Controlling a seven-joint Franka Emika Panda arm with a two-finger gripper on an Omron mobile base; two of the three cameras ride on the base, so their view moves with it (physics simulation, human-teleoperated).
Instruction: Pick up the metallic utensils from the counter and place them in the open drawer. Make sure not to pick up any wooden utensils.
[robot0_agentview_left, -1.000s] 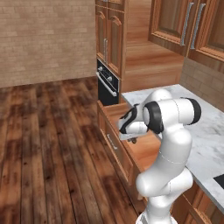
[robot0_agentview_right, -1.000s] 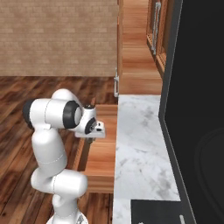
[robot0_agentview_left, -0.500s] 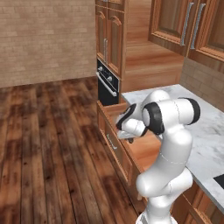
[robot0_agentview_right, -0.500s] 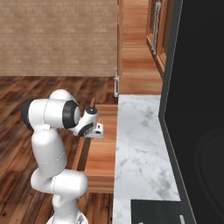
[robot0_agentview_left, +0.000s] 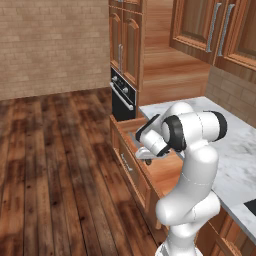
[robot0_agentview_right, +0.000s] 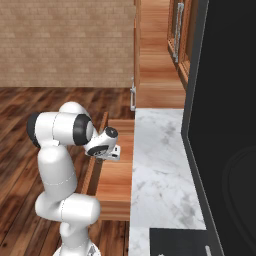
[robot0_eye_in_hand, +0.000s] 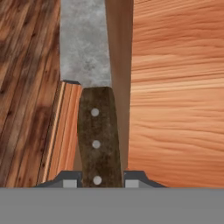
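1. Gripping the kitchen knife (robot0_eye_in_hand: 97, 144) by its dark riveted handle, our gripper (robot0_eye_in_hand: 97, 178) has its fingertips (robot0_eye_in_hand: 70, 179) pressed against both sides.
2. Beyond the handle we see the grey blade reaching out over the drawer's front edge toward the wooden floor (robot0_eye_in_hand: 26, 65).
3. From the base cameras we see the gripper (robot0_agentview_left: 148, 156) hanging above the open drawer (robot0_agentview_left: 167, 172), beside the marble counter (robot0_agentview_right: 160, 170).

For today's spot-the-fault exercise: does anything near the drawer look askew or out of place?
Yes. In the hand view the knife, gripped by its dark handle, hangs over the drawer's front wall: its blade covers the wall's outer side and the floor, not the drawer interior. Released here, it might fall outside.
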